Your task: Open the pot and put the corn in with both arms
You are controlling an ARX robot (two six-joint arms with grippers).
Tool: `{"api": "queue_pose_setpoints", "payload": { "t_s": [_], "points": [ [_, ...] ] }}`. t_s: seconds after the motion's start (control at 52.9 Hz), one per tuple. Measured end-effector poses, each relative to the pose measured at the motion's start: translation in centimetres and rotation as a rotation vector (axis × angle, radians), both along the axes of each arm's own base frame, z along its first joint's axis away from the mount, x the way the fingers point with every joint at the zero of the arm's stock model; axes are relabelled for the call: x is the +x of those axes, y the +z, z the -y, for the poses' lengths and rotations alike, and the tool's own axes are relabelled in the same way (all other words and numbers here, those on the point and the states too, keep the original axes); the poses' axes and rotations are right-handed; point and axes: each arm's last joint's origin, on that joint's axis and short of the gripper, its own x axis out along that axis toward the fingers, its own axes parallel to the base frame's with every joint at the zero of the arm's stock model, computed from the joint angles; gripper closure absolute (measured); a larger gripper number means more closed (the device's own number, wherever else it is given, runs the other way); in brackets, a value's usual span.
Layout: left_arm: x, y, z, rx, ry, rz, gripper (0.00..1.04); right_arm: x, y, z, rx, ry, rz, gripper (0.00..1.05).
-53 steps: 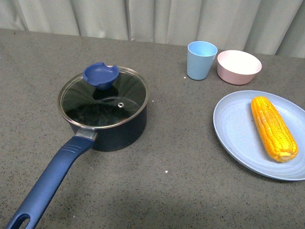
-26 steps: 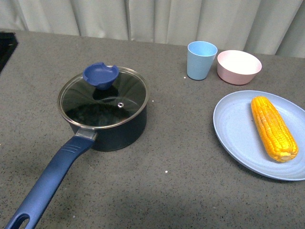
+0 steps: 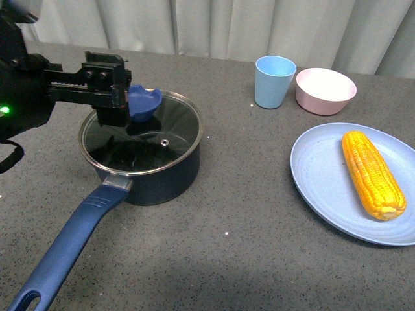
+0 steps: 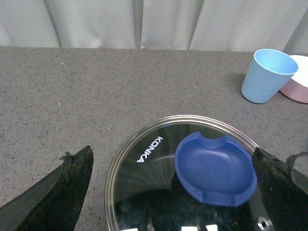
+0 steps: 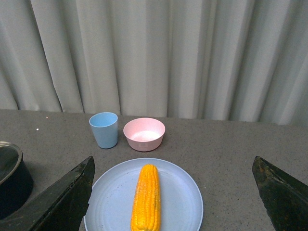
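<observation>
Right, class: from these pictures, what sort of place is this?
Likely a staged kitchen-style test bench rather than a real kitchen: a lidded saucepan, a corn cob on a blue plate, a cup and a bowl sit on a grey speckled tabletop before a plain curtain.

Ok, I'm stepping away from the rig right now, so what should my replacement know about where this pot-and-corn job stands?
Left hand: open, moving toward the lid's blue knob, not closed on it.
Right hand: open, empty, apart from the corn.
Pot has its glass lid on; corn lies on the blue plate.
Done: nothing yet. Left: grip knob, lift lid, pick up corn, drop it into the pot.
</observation>
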Motion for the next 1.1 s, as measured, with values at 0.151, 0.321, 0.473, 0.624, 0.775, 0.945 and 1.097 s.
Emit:
{"api": "queue_pose_setpoints", "payload": {
  "t_s": [0.151, 0.321, 0.473, 0.624, 0.775, 0.945, 1.097],
  "points": [
    [1.8, -0.6, 0.6, 0.023, -0.003, -0.026, 0.06, 0.0, 0.0, 0.0, 0.000, 0.000, 0.000, 0.09],
    [3.5, -0.3, 1.4, 0.028, -0.023, -0.044, 0.06, 0.0, 0.0, 0.0, 0.000, 0.000, 0.000, 0.09],
    [3.9, -0.5, 2.5, 0.030, -0.051, -0.046, 0.06, 0.0, 0.0, 0.0, 0.000, 0.000, 0.000, 0.09],
    [3.8, -1.1, 2.9, 0.034, -0.075, -0.069, 0.06, 0.0, 0.0, 0.0, 0.000, 0.000, 0.000, 0.09],
    [3.8, -1.7, 3.3, 0.045, -0.094, -0.104, 0.06, 0.0, 0.0, 0.0, 0.000, 0.000, 0.000, 0.09],
    [3.7, -2.4, 3.4, 0.053, -0.098, -0.123, 0.06, 0.0, 0.0, 0.0, 0.000, 0.000, 0.000, 0.09],
    [3.8, -2.8, 3.4, 0.056, -0.101, -0.134, 0.06, 0.0, 0.0, 0.0, 0.000, 0.000, 0.000, 0.09]
  ]
}}
